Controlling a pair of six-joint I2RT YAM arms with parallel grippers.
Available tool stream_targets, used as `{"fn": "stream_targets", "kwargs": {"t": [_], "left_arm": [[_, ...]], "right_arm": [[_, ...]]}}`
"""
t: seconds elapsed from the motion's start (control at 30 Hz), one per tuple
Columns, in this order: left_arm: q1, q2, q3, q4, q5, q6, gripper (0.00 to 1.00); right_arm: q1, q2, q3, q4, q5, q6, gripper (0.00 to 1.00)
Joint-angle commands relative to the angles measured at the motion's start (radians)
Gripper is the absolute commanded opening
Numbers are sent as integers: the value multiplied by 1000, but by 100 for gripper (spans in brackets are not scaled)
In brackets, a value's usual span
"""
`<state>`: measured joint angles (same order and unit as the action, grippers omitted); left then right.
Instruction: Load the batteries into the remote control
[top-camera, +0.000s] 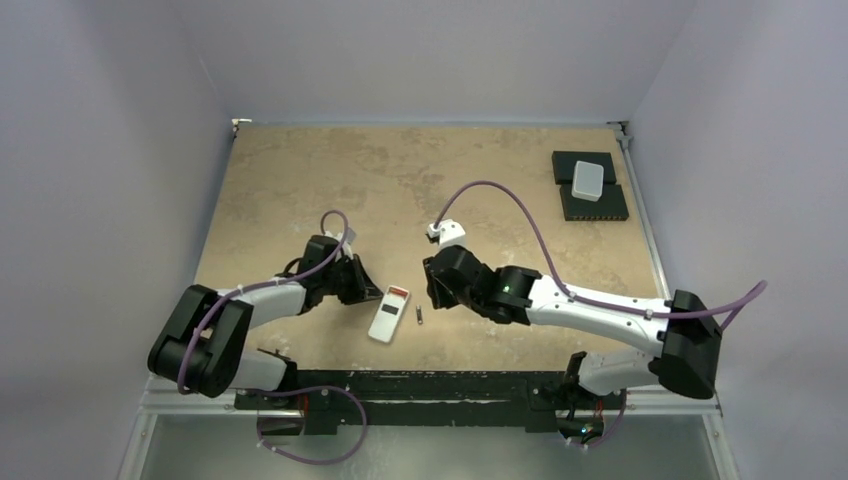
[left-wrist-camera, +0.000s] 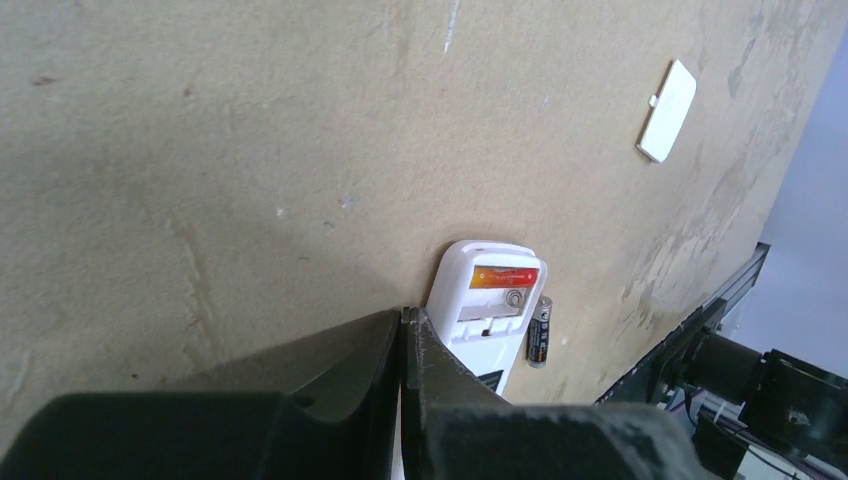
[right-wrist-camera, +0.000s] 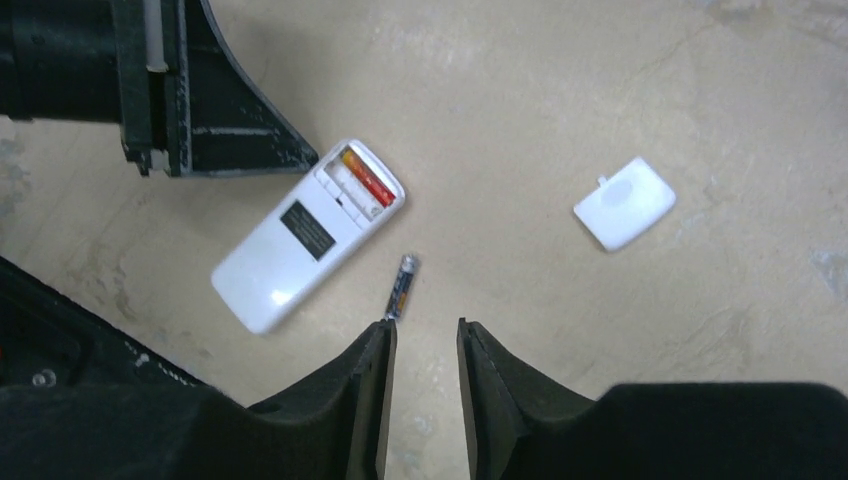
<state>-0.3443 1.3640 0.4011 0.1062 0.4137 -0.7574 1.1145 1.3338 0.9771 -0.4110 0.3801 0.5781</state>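
I'm holding the left gripper (left-wrist-camera: 403, 322) pressed together beside the remote (right-wrist-camera: 300, 240), lower centre. The right gripper (right-wrist-camera: 426, 333) is hovering spread by a battery (right-wrist-camera: 401, 286).

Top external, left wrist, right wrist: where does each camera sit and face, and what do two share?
Top external: above, behind the arms, looking down on the table; both arms show.
Left wrist: on that arm, facing the remote control; left fingers, shut.
Right wrist: facing down at the loose battery; right fingers, open.
All share the remote control.
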Motion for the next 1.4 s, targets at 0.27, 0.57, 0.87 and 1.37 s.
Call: {"fn": "stream_targets", "kwargs": {"t": [0.27, 0.57, 0.87, 1.37], "left_arm": [[-122, 90, 81, 3, -56, 32, 3], [-207, 145, 107, -1, -63, 56, 2], [-313, 148, 134, -65, -88, 101, 3], [-442, 48, 154, -175, -124, 120, 3]], "right_arm": [[4, -191, -200, 28, -42, 111, 40], [4, -228, -238, 39, -29, 129, 40], [2, -198, -245, 45, -30, 140, 39], [2, -131, -228, 87, -32, 155, 46]]}}
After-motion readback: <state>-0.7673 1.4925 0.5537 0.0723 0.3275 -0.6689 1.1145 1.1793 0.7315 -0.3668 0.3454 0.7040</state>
